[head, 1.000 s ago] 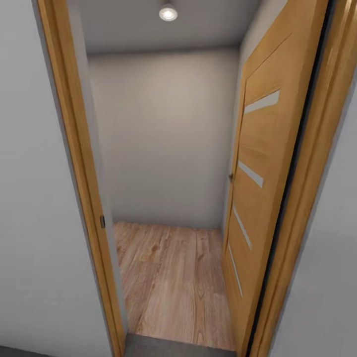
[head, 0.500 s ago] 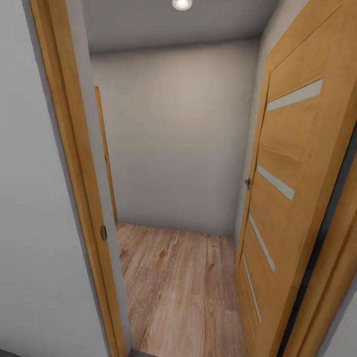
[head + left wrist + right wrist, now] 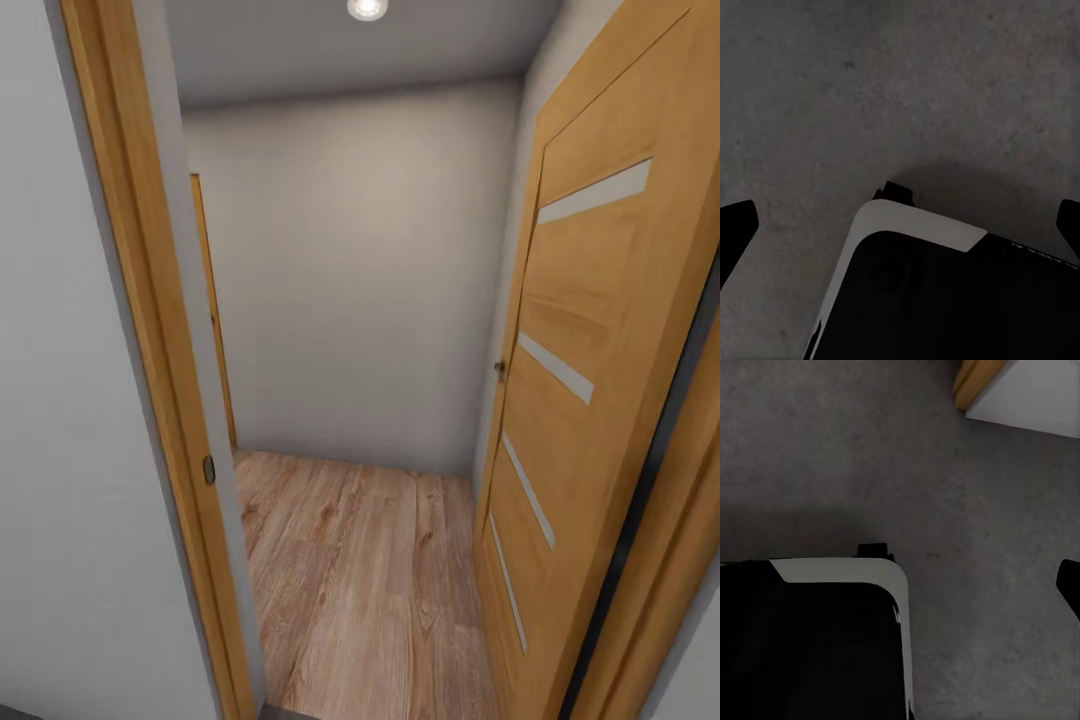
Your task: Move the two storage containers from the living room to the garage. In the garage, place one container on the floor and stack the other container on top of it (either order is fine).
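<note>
An open wooden door (image 3: 590,330) with glass slits stands at 3 o'clock of a doorway onto light wood planks (image 3: 370,590). Both wrist views look down on the dark grey floor (image 3: 870,90). The left jaws spread wide, empty; the right jaws' state I cannot tell

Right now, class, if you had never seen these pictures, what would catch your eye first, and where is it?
First comes the open wooden door with pale glass slits, swung inward at the head view's right. Beyond the wooden door frame lies a light plank floor that ends at a bare white wall, with a ceiling lamp glowing above. Both wrist views look down on a dark grey rough floor and the robot's black base with a pale edge.
</note>
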Tool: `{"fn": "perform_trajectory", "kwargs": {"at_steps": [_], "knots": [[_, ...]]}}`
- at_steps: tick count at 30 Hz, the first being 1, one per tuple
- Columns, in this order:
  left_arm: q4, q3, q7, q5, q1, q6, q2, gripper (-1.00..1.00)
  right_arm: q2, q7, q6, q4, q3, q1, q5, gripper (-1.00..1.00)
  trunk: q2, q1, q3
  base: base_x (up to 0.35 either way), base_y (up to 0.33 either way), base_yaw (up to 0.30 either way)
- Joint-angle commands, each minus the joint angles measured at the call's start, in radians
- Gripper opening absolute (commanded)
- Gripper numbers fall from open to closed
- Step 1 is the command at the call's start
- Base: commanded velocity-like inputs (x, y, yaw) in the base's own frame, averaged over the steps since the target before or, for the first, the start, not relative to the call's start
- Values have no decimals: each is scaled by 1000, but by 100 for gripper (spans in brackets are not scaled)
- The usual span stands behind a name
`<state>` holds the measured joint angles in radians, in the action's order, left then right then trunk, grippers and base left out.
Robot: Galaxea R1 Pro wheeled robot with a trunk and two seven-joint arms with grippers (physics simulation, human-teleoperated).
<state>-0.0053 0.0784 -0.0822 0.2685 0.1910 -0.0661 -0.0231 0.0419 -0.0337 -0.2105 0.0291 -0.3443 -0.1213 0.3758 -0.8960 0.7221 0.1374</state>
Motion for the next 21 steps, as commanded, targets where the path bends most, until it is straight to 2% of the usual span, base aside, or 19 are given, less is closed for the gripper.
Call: {"fn": "perform_trajectory", "kwargs": {"at_steps": [1,11,18,21], "knots": [[0,7,-1,0,1,-3,0,100,0,-1,-5,3,-8,-1,6,100,-1,0,1,0,0,0],[1,6,-1,0,1,-3,1,100,-1,-3,-6,3,-7,-1,5,100,-1,0,1,0,82,0],[0,6,-1,0,1,-3,0,100,-1,-3,-6,3,-7,-1,5,100,-1,0,1,5,12,0],[0,6,-1,-1,1,-3,0,100,-1,-4,-6,3,-7,-1,5,100,-1,0,1,146,1,0]]}}
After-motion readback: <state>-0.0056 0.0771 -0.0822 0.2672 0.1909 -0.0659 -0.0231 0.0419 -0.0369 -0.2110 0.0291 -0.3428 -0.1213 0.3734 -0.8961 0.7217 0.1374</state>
